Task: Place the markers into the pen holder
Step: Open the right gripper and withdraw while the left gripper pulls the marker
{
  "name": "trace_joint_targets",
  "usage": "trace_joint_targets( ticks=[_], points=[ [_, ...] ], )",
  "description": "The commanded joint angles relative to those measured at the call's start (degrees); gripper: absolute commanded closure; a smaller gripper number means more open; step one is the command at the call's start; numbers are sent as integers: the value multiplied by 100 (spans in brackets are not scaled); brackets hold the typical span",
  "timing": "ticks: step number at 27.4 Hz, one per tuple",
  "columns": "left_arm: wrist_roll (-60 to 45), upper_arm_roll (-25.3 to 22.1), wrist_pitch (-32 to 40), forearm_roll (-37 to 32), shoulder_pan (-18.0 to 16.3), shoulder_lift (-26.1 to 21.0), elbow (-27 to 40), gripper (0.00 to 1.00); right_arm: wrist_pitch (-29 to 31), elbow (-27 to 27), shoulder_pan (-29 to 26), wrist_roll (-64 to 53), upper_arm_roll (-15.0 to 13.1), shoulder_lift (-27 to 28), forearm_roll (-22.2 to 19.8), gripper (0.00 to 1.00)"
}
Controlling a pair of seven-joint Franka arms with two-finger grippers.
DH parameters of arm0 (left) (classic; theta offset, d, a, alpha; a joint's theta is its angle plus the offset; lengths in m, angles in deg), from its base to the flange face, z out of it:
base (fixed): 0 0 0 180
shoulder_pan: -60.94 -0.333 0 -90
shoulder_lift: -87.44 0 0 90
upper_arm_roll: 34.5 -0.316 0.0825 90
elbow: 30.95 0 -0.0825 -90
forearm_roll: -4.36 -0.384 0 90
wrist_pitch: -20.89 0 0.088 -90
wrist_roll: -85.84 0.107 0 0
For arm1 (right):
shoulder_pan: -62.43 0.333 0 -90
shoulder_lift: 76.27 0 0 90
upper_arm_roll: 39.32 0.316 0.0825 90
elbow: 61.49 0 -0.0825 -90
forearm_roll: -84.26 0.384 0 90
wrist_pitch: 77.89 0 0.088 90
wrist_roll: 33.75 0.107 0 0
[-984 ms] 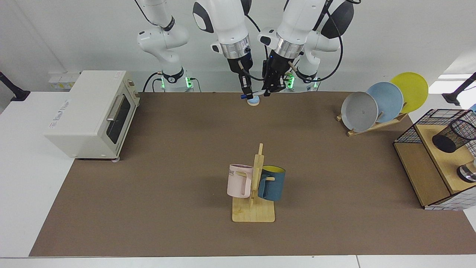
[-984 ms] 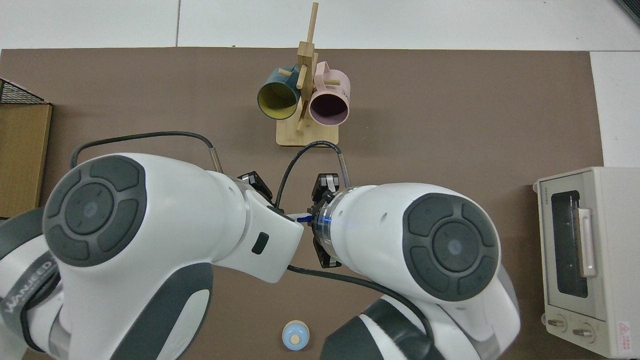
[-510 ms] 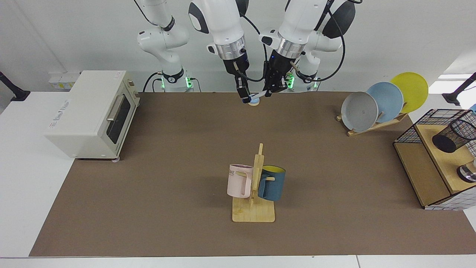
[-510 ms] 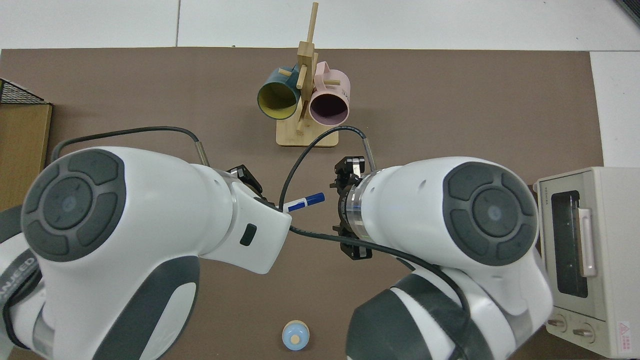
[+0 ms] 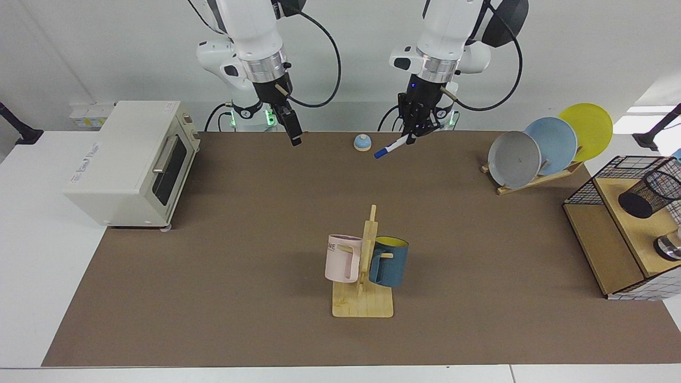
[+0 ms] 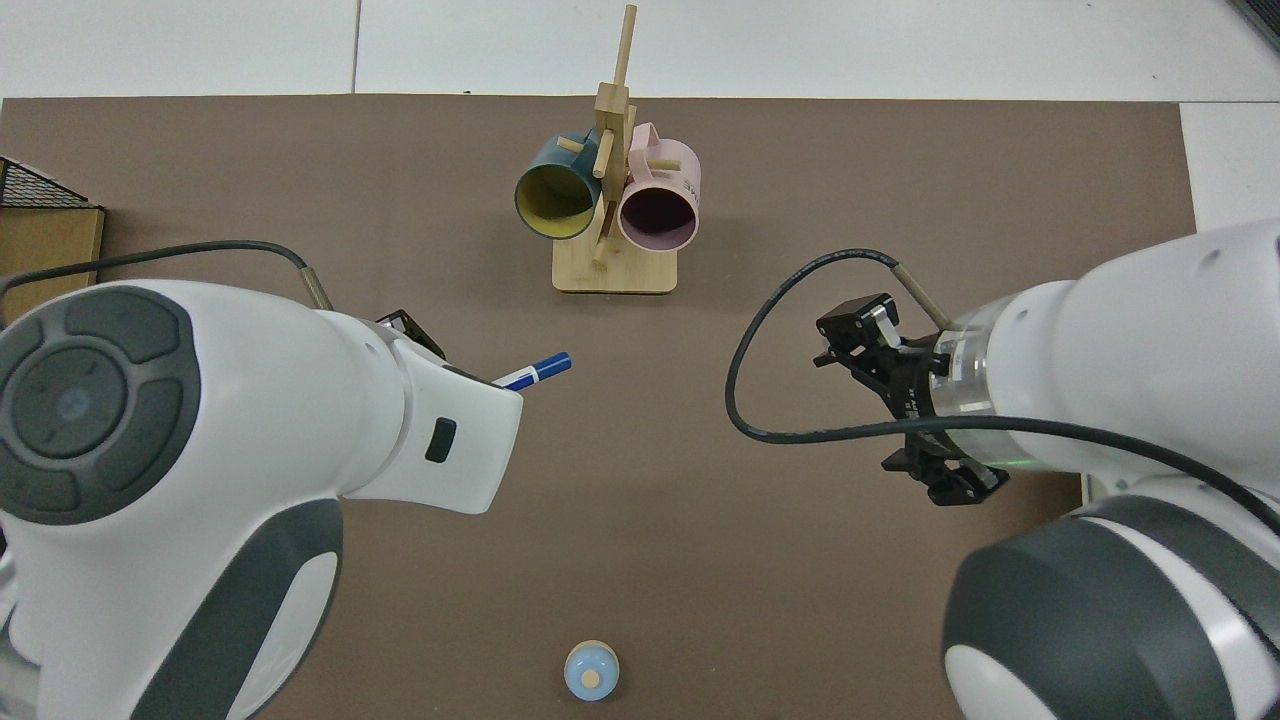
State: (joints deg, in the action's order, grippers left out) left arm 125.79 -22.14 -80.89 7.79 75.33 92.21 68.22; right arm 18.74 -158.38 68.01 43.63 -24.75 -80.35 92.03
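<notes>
My left gripper (image 5: 412, 133) hangs over the back of the brown mat, shut on the white end of the marker (image 5: 391, 148). The marker slants down with its blue cap free, and in the top view the marker (image 6: 535, 371) pokes out from under the left arm. My right gripper (image 5: 296, 140) hangs apart from it near the toaster oven's side, open and holding nothing. The pen holder (image 5: 652, 194), a black mesh cup, sits on the wooden shelf at the facing view's right edge and looks tilted there. It is outside the top view.
A small blue dome (image 5: 362, 142) sits on the mat between the grippers. A wooden mug rack (image 5: 363, 298) with a pink and a blue mug stands mid-mat. A toaster oven (image 5: 133, 159) is at one side, a plate rack (image 5: 548, 146), a wire basket (image 5: 590, 189) and a shiny metal round object (image 5: 669, 247) at the other.
The right gripper let go of the marker's capped end and swung away toward the toaster oven. The left gripper carried the marker toward the plate side. Both arms rose and drew apart.
</notes>
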Motion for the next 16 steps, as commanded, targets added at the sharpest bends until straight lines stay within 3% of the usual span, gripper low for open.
trace_joint_targets(
  ticks=[1, 11, 16],
  points=[
    [-347, 4, 422, -316, -104, 94, -126, 100, -363, 4, -74, -1512, 55, -172, -222, 0],
    [-663, -14, 976, -686, -306, 94, -310, 100, -847, 83, -83, -4430, -200, -339, -266, 0],
    [-926, -14, 1037, -765, -429, 68, -442, 100, -1119, 549, -100, -5310, -183, -216, -591, 0]
  ],
)
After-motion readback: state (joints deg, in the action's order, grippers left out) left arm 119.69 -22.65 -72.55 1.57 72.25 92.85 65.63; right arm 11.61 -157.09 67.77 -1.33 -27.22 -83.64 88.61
